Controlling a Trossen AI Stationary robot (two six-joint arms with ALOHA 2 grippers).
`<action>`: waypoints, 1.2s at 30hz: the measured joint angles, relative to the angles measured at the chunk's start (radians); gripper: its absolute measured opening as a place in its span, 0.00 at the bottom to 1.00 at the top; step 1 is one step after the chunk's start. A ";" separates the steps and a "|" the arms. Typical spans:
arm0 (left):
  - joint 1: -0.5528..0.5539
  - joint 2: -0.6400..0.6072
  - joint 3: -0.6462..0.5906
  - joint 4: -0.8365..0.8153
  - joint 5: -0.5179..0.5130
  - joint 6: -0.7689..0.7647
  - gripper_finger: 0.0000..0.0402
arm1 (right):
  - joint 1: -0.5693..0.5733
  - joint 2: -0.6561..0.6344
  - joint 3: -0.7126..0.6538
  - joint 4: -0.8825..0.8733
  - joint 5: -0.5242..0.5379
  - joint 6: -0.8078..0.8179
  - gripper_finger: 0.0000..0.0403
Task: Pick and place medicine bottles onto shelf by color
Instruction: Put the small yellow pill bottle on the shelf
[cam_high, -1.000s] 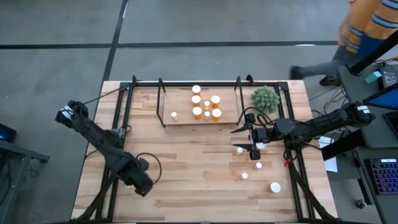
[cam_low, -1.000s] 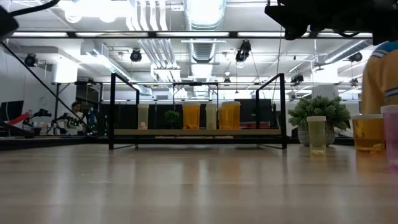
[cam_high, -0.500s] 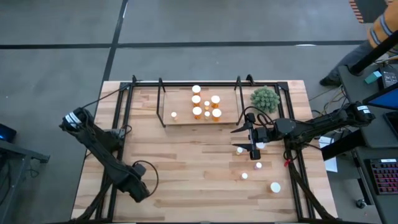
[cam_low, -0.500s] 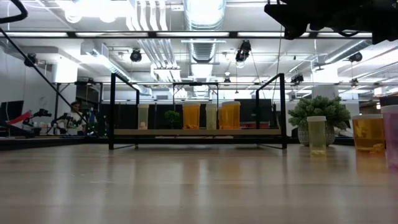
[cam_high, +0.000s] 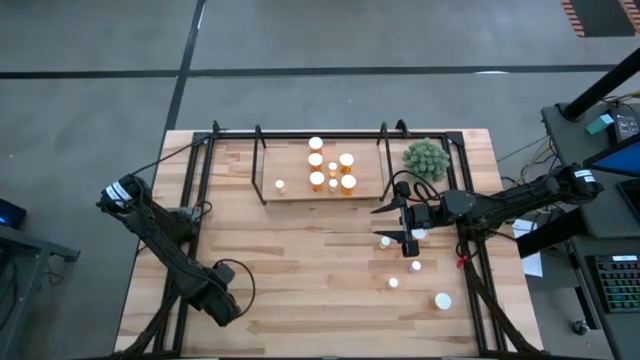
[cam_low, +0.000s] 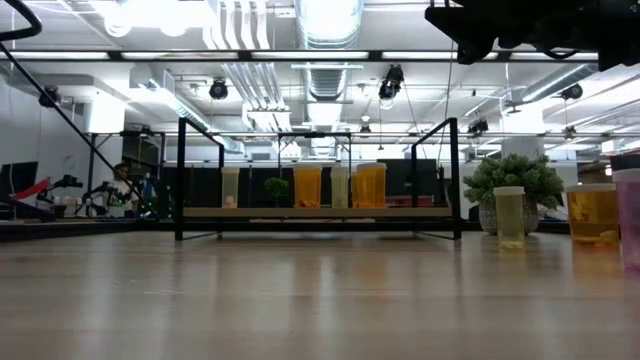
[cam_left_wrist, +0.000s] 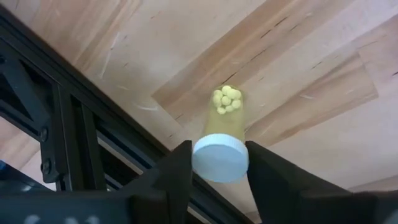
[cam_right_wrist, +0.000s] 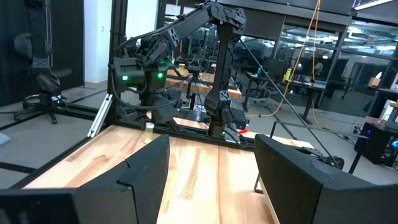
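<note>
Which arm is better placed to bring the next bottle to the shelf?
Left. The left gripper already flanks a yellow-pill bottle at the table's near-left edge. The right gripper hangs open above loose bottles.

A: How is the left arm posed?
B: It is stretched from the counter's left edge down toward the near-left corner, with the left gripper (cam_high: 222, 305) held low there. In the wrist view its fingers (cam_left_wrist: 177, 177) are seen closed against a bottle (cam_left_wrist: 222, 149), one on each side of the cap.

A: And the right arm?
B: It is reached in from the right edge, wrist level. The right gripper (cam_high: 400, 225) is held above the counter with its fingers (cam_right_wrist: 149, 165) spread apart, nothing between them.
</note>
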 joint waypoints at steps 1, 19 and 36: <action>0.000 0.000 0.000 0.000 0.000 0.000 0.30 | 0.000 0.000 0.000 0.000 0.000 0.000 0.56; 0.285 -0.002 0.274 0.001 -0.063 0.515 0.24 | 0.000 0.000 0.000 -0.007 0.000 0.024 0.56; 0.579 -0.002 0.545 -0.015 -0.351 1.236 0.24 | 0.000 0.000 0.000 -0.008 0.001 0.038 0.56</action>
